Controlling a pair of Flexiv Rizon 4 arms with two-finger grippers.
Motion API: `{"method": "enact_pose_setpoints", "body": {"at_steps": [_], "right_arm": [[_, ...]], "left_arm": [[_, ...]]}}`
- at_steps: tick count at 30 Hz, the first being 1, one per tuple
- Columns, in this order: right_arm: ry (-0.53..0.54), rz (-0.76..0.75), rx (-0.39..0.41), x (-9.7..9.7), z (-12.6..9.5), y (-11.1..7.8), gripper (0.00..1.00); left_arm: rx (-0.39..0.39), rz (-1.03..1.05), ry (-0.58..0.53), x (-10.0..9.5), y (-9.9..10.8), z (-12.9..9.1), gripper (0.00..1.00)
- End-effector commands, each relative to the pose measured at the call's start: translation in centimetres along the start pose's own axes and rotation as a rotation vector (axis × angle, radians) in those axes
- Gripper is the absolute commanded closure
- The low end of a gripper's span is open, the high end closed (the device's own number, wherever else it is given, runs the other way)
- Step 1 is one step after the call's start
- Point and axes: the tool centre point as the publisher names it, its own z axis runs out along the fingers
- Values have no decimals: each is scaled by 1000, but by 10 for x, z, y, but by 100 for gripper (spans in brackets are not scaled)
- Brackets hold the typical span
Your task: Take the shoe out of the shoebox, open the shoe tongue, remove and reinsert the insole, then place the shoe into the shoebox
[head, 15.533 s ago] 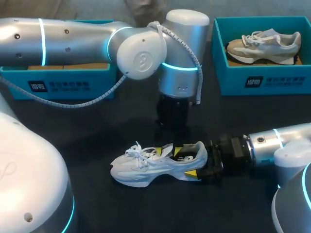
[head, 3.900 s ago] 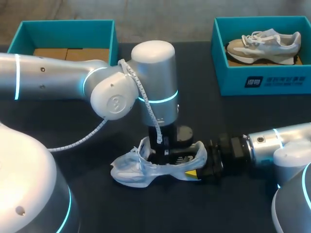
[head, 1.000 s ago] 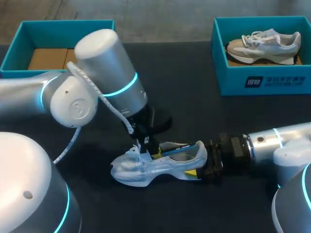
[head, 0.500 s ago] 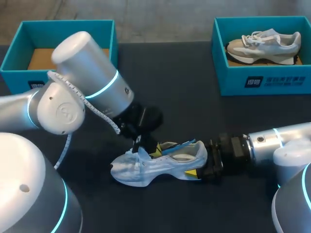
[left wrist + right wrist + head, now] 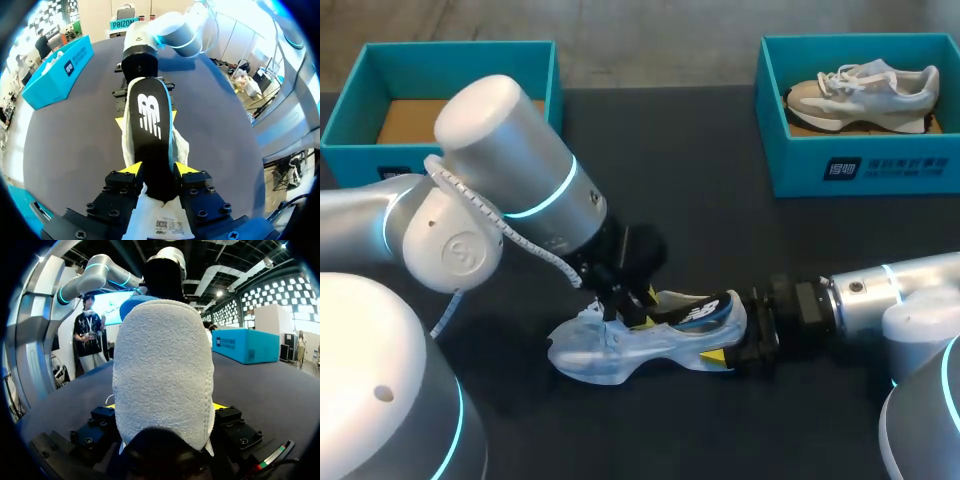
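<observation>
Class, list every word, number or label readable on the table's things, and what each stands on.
Right shoebox front label: too blurred to read.
Left shoebox label: partly hidden, unreadable.
Insole: white logo, no legible word.
Shoe tongue tag: print too small to read.

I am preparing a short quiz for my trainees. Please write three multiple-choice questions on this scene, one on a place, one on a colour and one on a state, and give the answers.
1. Where is the shoe that the right gripper holds by its heel?
A. in a teal box
B. on the table
C. lifted in the air

2. What colour is the top of the insole?
A. black
B. red
C. yellow

3. In what state is the left gripper?
A. open, away from the shoe
B. shut on the insole
C. shut on a lace

Answers:
1 B: its sole rests on the dark table.
2 A: the left wrist view shows a black top.
3 B: both yellow fingertips press the insole's sides.
</observation>
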Motion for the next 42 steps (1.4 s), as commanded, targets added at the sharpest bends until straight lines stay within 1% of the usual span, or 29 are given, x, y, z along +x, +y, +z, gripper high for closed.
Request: {"method": "enact_pose_setpoints", "body": {"at_steps": [1, 7, 14, 21, 25, 30, 34, 37, 42], "right_arm": [[-2, -1, 3, 1, 2, -1, 100], [-2, -1, 3, 1, 2, -1, 100], [-2, -1, 3, 1, 2, -1, 100], [-2, -1, 3, 1, 2, -1, 100], [-2, -1, 3, 1, 2, -1, 100], [-2, -1, 3, 1, 2, -1, 100], [-2, -1, 3, 1, 2, -1, 100], [-2, -1, 3, 1, 2, -1, 100], [-2, -1, 3, 1, 2, -1, 100]], "left_arm": [[-10, 7, -44, 8, -4, -11, 62], [-33, 28, -110, 7, -16, -20, 62], [-44, 40, -170, 4, -27, -23, 64], [-45, 48, -256, 9, -42, -27, 67], [-53, 50, -303, 13, -49, -28, 67], [-59, 40, -333, 16, -52, -24, 67], [-60, 31, -351, 19, -55, -17, 67], [-88, 18, -374, 17, -57, -10, 67], [-110, -1, -413, 16, -62, 2, 66]]}}
